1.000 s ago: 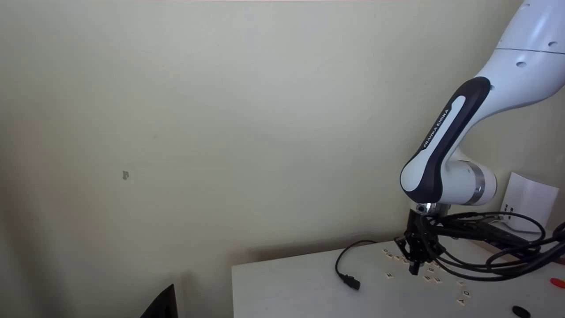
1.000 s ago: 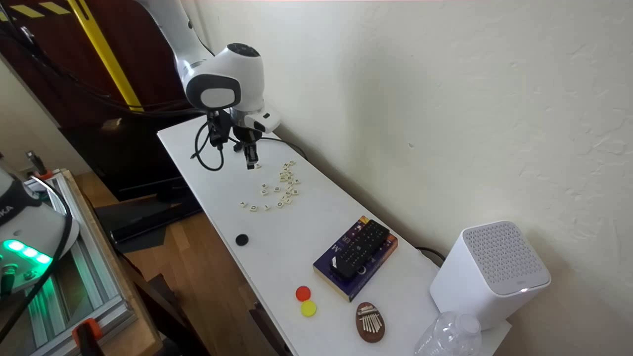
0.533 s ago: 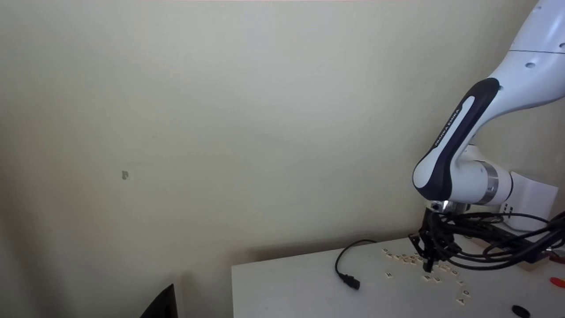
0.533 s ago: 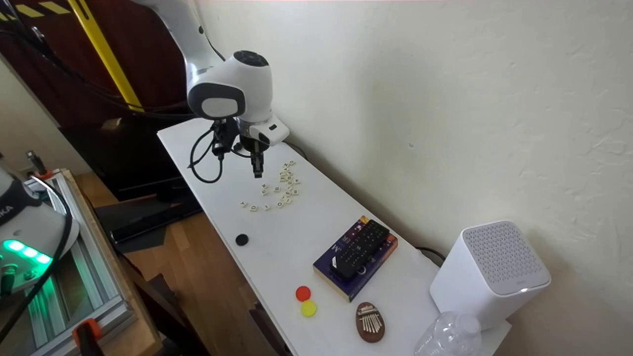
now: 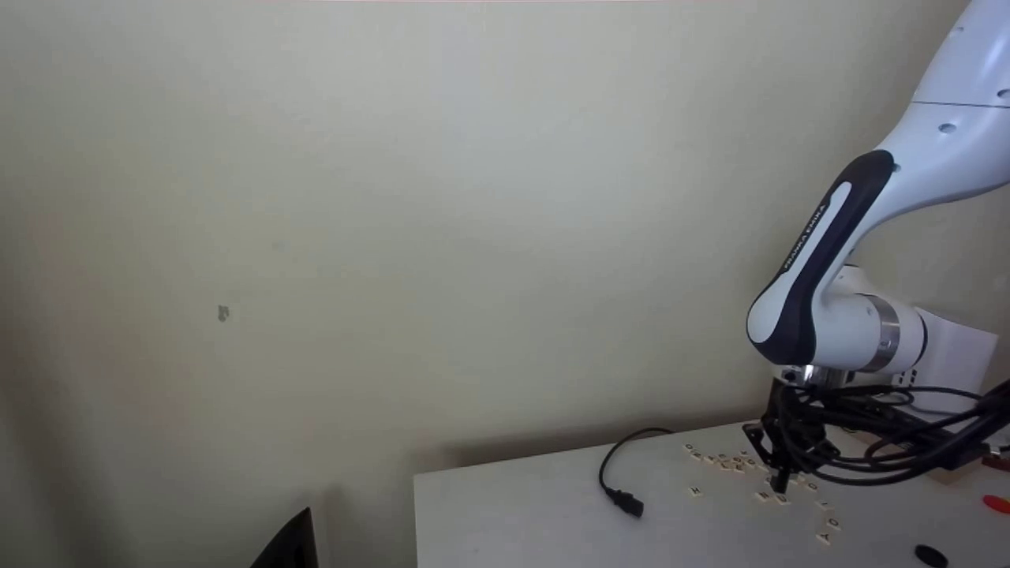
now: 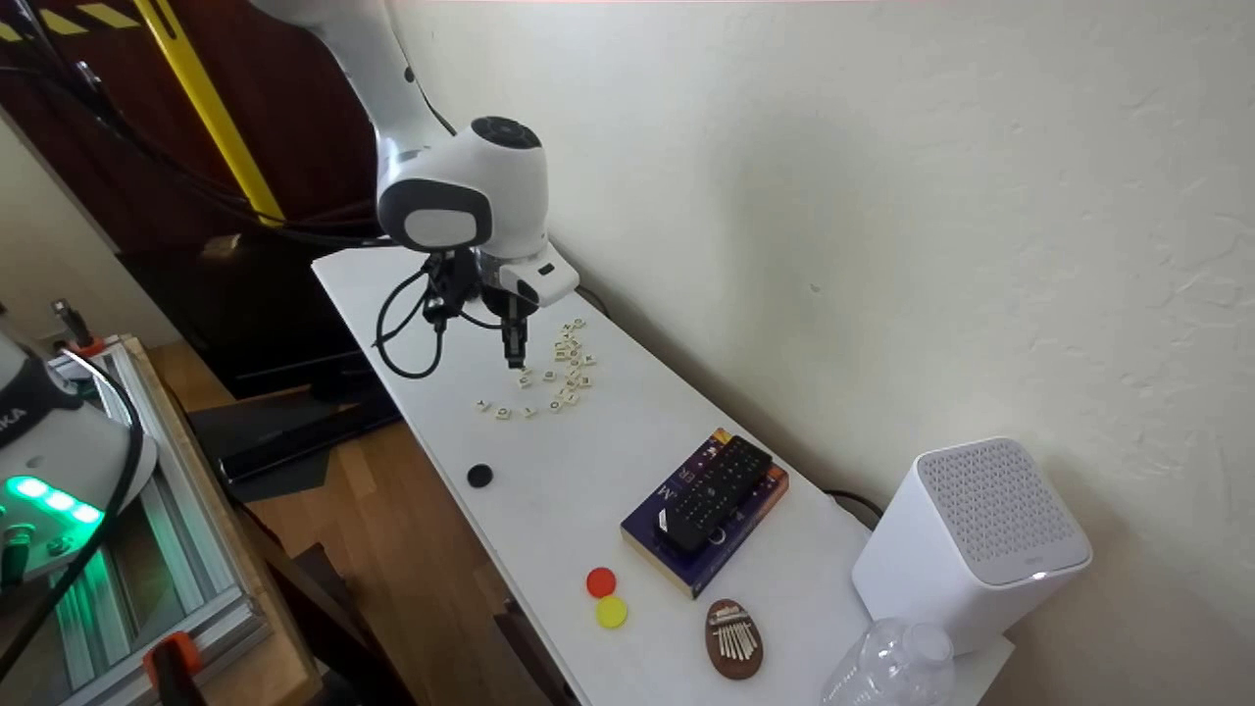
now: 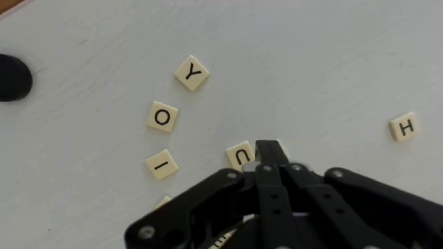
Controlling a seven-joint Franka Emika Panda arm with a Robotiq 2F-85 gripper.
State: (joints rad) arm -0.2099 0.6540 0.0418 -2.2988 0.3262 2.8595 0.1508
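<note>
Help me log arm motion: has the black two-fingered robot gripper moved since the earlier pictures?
Yes: in an exterior view, the gripper has come closer to the round black disc, which has stayed put on the white table.

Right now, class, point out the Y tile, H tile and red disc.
Y tile (image 7: 192,73): wrist view, lettered face's centre.
H tile (image 7: 405,127): wrist view, lettered face.
Red disc (image 6: 601,582): in an exterior view, top face.
</note>
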